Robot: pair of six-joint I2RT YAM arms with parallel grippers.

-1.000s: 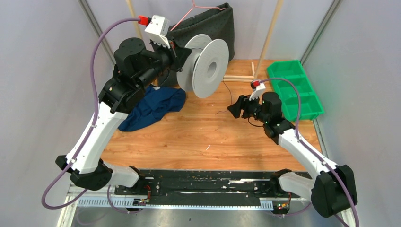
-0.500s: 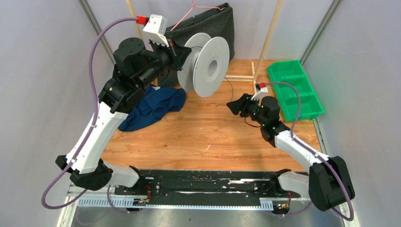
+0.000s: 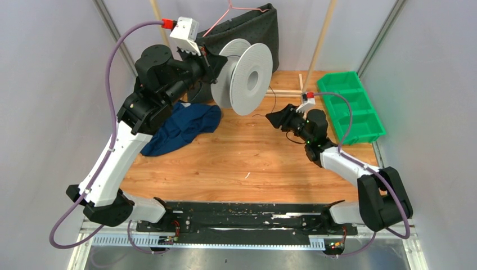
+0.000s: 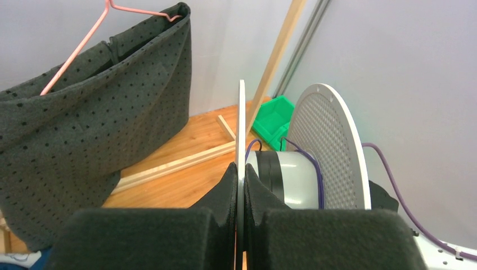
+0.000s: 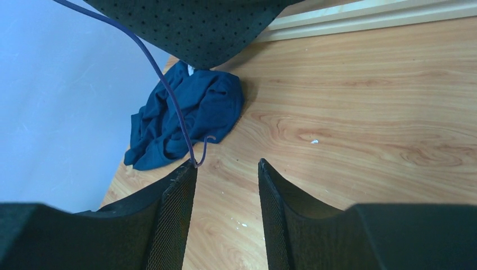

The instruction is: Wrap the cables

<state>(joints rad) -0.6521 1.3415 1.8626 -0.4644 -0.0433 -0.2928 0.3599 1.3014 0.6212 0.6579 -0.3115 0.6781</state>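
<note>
The grey-white spool hangs in the air at the back. My left gripper is shut on the thin edge of its near flange; the pads press it from both sides. The thin dark cable runs around the hub beside a black band. In the top view the cable hangs from the spool down toward my right gripper. My right gripper is open. The cable crosses above it and its curled end touches the tip of the left finger, not between the jaws.
A blue cloth lies on the wooden table at the left. A dark dotted fabric hangs on a pink hanger at the back. A green bin stands at the right. A wooden strip lies behind the spool.
My right arm has moved a little toward the back and to the left, toward the spool and the hanging cable end. The left arm and the spool have hardly moved.
</note>
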